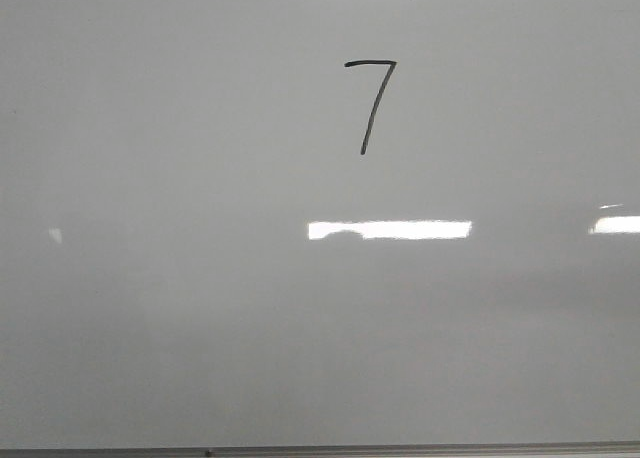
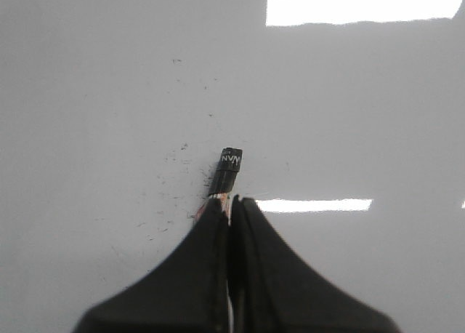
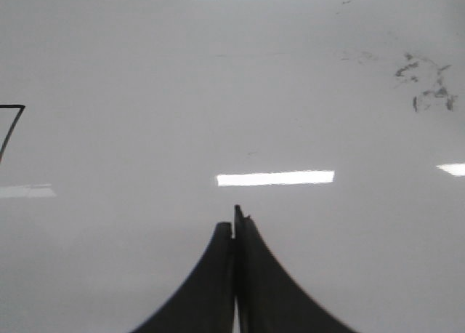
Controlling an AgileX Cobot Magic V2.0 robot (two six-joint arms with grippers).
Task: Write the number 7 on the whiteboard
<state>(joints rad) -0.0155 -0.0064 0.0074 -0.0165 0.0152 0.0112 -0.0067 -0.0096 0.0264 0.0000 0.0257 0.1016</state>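
Observation:
A thin black number 7 (image 1: 371,103) stands on the glossy whiteboard (image 1: 180,308), above the middle in the front view. Part of it shows at the edge of the right wrist view (image 3: 10,126). No gripper shows in the front view. My left gripper (image 2: 231,202) is shut on a black marker (image 2: 227,171), whose end sticks out past the fingertips over the whiteboard (image 2: 363,107). My right gripper (image 3: 234,220) is shut and empty above the whiteboard (image 3: 145,71).
The board's thin grey frame edge (image 1: 400,449) runs along the near side. Bright light reflections (image 1: 390,229) lie on the board. Faint black marker specks (image 2: 171,177) dot the surface by the left gripper, and smudges (image 3: 429,86) show in the right wrist view.

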